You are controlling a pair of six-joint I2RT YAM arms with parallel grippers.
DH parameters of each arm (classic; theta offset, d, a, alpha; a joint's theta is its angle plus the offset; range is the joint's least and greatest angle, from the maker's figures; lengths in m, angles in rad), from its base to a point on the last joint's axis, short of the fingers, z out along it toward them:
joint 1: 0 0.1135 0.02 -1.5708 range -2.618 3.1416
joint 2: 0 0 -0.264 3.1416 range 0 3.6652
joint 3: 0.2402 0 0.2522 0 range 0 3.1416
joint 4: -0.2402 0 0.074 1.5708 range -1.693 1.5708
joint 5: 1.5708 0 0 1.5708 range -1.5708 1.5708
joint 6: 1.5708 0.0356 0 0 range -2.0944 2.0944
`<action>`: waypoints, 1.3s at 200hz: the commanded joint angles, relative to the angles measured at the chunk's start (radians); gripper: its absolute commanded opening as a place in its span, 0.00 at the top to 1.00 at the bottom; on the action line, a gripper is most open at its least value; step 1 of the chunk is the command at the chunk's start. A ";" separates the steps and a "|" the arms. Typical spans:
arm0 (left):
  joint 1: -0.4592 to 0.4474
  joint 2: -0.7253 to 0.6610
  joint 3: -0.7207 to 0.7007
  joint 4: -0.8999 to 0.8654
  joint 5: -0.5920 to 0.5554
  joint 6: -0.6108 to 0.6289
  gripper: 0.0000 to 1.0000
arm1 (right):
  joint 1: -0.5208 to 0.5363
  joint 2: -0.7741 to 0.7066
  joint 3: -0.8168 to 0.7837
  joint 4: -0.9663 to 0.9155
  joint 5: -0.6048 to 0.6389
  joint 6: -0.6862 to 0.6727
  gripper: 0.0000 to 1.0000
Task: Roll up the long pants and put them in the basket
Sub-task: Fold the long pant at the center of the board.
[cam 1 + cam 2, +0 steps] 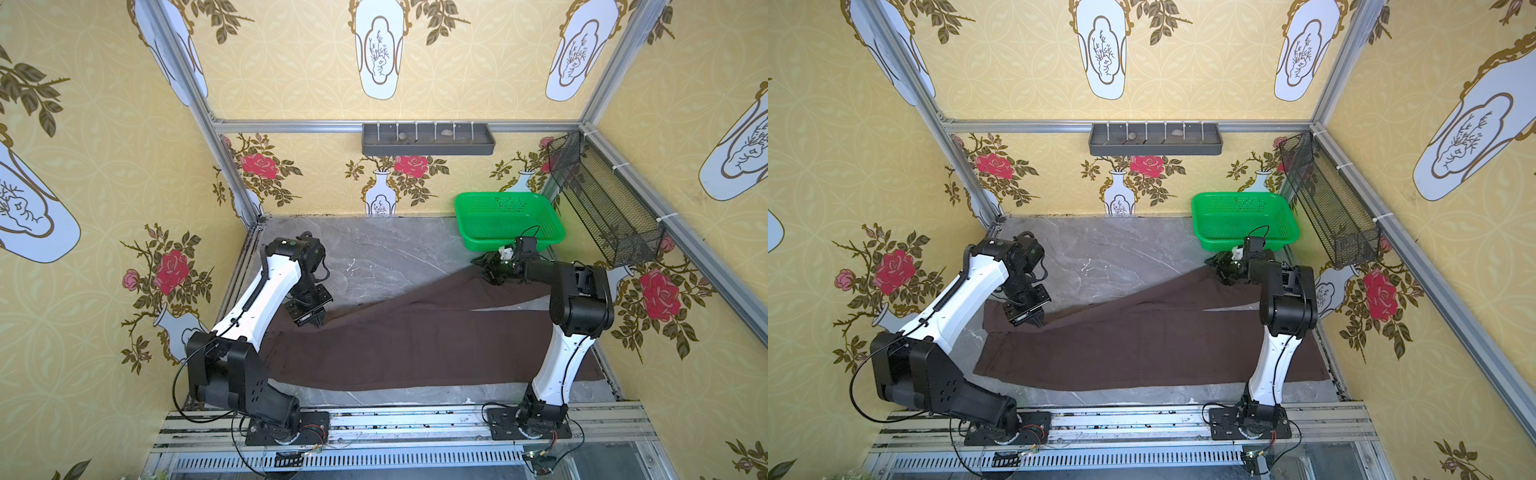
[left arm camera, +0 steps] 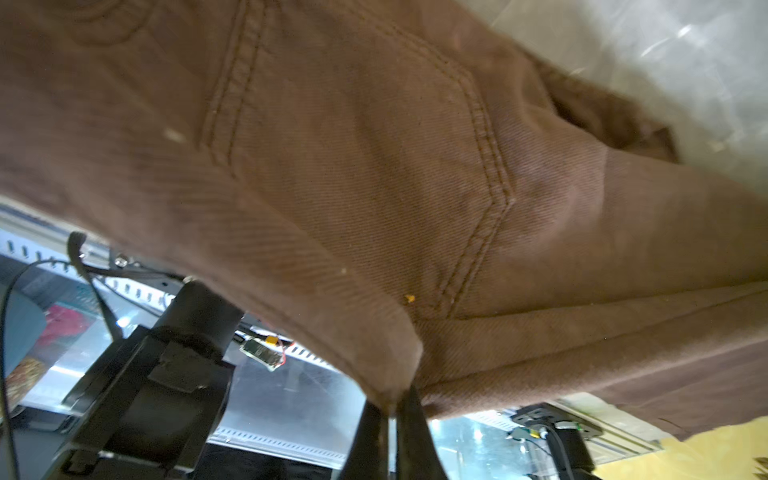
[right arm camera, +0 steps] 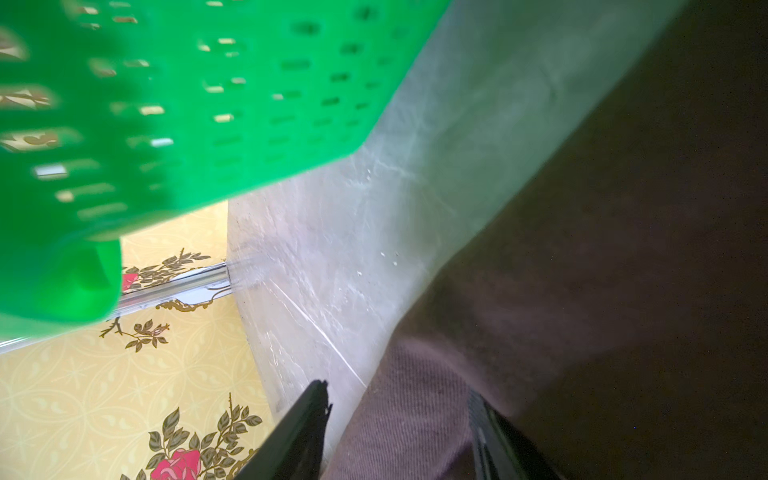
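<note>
My left jaws are clenched on the long pants (image 2: 374,166). In the left wrist view the two black fingers (image 2: 370,436) pinch a peak of brown twill between their tips, near a stitched pocket seam, and the cloth is lifted there. My right jaws stand released. Their fingers (image 3: 299,424) are apart with the side edge of one leg lying between them, and I cannot tell whether either finger touches the fabric. In both top views the pants spread flat across the grey marbled counter (image 1: 374,249). The waist end lies on the left side below the left arm (image 1: 266,291). One leg runs along the near edge past the right arm (image 1: 577,299). The other leg angles away toward the far right, and the right jaws sit low at its far side edge. The green basket (image 1: 469,232) stands near that edge in the far right corner of the counter.
</note>
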 commanded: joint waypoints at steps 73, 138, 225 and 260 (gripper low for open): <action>-0.175 -0.099 -0.300 0.019 -0.141 0.009 1.00 | 0.030 -0.045 0.042 -0.326 0.148 -0.102 0.47; -0.183 -0.135 -0.450 0.141 -0.111 -0.020 1.00 | 0.062 -0.095 0.115 -0.348 0.127 -0.063 0.46; -0.183 -0.066 -0.375 0.134 -0.141 0.024 1.00 | 0.130 -0.008 0.171 -0.399 0.211 -0.042 0.47; -0.184 -0.057 -0.366 0.124 -0.148 0.027 1.00 | 0.146 0.012 0.171 -0.417 0.235 -0.044 0.47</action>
